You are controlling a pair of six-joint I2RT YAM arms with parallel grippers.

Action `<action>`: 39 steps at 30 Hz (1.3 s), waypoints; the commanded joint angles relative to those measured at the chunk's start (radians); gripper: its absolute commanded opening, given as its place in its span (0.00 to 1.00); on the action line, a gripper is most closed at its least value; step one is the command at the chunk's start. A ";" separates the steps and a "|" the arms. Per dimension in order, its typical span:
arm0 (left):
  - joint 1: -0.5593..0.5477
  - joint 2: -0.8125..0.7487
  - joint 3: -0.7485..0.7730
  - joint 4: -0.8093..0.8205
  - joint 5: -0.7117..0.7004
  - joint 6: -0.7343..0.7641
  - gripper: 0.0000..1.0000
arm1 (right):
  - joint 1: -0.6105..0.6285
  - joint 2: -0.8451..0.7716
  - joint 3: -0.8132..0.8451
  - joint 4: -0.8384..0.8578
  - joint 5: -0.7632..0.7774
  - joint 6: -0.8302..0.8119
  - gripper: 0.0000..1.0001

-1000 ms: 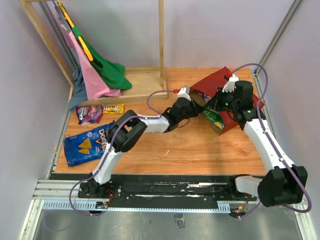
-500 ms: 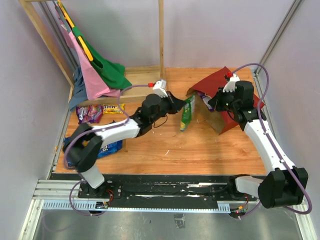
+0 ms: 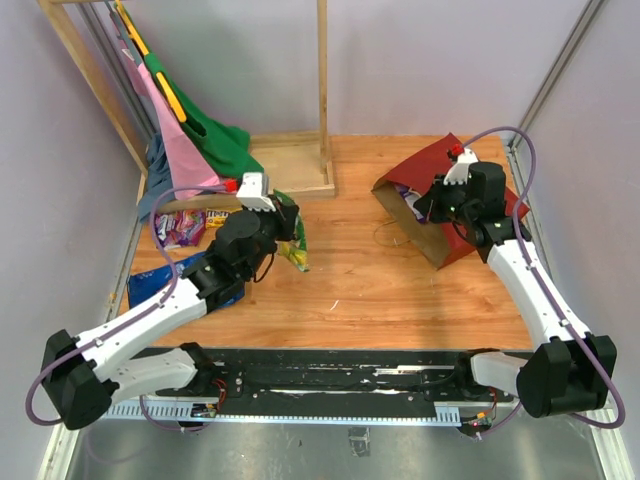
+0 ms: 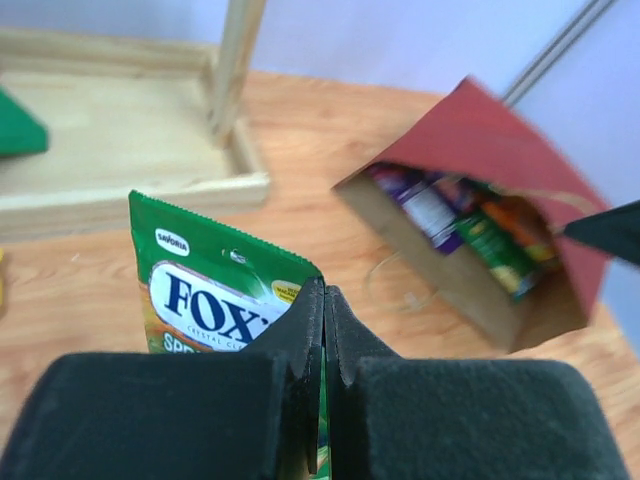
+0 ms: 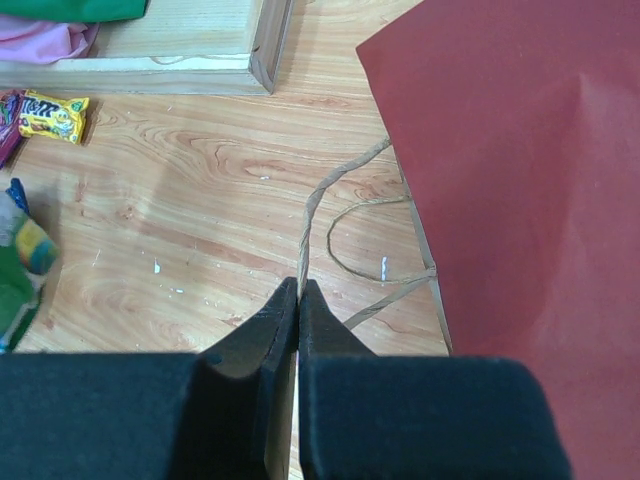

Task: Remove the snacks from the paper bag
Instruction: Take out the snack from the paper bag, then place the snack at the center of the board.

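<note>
Nearest to me, bare table (image 3: pixel 350 290) runs from the near edge to mid-board, open between my two arms. My left end effector (image 4: pixel 323 300) is closed on one green packet (image 4: pixel 210 290), pinching its edge and holding it upright above the wood, left of centre. In the top view, that left end effector (image 3: pixel 288 232) and the green packet (image 3: pixel 295 252) sit just right of the Doritos bag (image 3: pixel 150 288). The Doritos bag lies flat, close to the table's left edge, partly under my forearm.

Beyond it lie one purple pack (image 3: pixel 180 227) and one yellow pack (image 5: pixel 50 115), both just before the rack (image 3: pixel 290 170). That makes three packets down and one in my grip.

Farther right, my right end effector (image 5: pixel 298 295) is closed on the bag's string handle (image 5: pixel 310 215). A second string loop (image 5: pixel 360 235) lies slack on the wood beside it. The one bag (image 3: pixel 425 165) lies on its side near the far right corner, mouth facing the open middle. At least three packets show inside it: purple (image 4: pixel 430 205), green (image 4: pixel 495 250) and orange (image 4: pixel 520 225).

The rack's base edges the far left, draped with pink and green cloths (image 3: pixel 190 140).
</note>
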 commanded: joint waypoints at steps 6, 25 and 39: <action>-0.015 0.250 -0.056 -0.027 0.179 -0.031 0.01 | 0.037 -0.005 0.001 0.020 -0.025 0.017 0.02; -0.191 0.486 -0.087 0.161 0.267 -0.084 0.21 | 0.053 0.009 0.009 0.012 -0.016 0.007 0.02; -0.165 0.477 -0.140 0.205 0.310 -0.109 0.34 | 0.055 -0.020 -0.007 0.008 -0.022 0.006 0.02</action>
